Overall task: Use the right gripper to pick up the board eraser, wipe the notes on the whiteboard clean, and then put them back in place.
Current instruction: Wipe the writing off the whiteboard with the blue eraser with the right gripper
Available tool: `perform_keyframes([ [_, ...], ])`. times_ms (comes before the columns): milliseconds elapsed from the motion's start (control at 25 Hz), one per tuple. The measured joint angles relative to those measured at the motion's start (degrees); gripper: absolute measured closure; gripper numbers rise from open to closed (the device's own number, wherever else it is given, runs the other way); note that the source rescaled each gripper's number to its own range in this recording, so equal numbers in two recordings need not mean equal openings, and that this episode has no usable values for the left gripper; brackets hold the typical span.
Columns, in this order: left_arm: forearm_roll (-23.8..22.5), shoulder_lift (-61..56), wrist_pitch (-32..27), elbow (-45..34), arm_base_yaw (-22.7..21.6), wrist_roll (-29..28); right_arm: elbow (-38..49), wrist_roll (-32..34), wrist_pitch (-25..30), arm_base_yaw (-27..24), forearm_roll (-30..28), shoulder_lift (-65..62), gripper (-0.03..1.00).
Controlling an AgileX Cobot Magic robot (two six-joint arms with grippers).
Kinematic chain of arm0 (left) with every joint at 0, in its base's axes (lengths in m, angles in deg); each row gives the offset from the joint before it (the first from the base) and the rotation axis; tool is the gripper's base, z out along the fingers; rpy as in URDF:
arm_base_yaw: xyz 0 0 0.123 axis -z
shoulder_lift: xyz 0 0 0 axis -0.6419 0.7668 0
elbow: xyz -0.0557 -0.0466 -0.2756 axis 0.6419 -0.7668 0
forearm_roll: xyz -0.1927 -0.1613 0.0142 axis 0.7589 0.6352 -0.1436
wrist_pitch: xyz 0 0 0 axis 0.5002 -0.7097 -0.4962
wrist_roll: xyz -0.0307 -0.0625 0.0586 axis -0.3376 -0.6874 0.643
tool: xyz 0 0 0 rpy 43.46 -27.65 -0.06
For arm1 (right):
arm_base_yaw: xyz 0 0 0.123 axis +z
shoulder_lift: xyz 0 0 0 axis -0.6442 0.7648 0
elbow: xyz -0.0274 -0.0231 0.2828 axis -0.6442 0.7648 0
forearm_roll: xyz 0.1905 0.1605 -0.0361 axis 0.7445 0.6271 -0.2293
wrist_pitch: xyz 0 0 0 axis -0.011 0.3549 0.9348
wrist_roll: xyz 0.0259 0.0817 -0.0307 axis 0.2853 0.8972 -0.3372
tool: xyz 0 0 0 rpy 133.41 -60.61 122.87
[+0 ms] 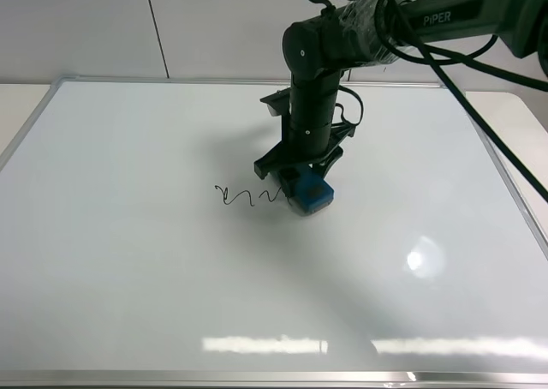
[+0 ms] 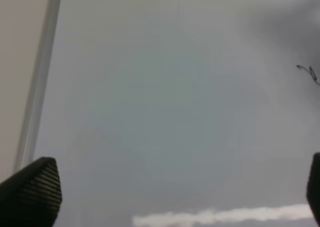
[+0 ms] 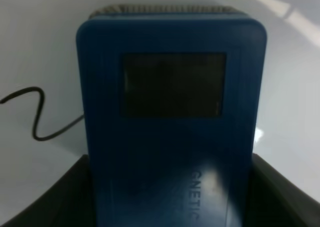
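Note:
The whiteboard (image 1: pixel 128 260) fills most of the exterior high view. The notes (image 1: pixel 248 195), a thin black squiggle, lie near its middle. My right gripper (image 1: pixel 306 188) points down on the board and is shut on the board eraser (image 1: pixel 312 196), a teal-blue block pressed to the board at the squiggle's right end. In the right wrist view the board eraser (image 3: pixel 172 122) fills the frame between the fingers (image 3: pixel 47 202), with a stretch of the notes (image 3: pixel 37 114) beside it. My left gripper (image 2: pixel 182 187) is open over bare board; the end of the notes (image 2: pixel 308 73) shows at that view's edge.
The whiteboard's silver frame (image 1: pixel 26 128) runs along the left side and also shows in the left wrist view (image 2: pixel 40 82). Black cables (image 1: pixel 479 119) hang from the right arm over the board's right part. A pale wall (image 1: pixel 77 20) stands behind.

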Motion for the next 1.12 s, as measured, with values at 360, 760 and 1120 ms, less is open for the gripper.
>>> perform_keyframes([
  [360,0.00,0.00,0.00,0.00,0.00,0.00,-2.00,-0.12,0.24,2.87,-0.86,1.82,0.93],
  [760,0.00,0.00,0.00,0.00,0.00,0.00,-22.08,-1.68,9.94,11.20,0.90,12.20,0.93],
  [1120,0.00,0.00,0.00,0.00,0.00,0.00,-33.68,-3.52,14.75,15.56,1.60,18.42,0.93],
])
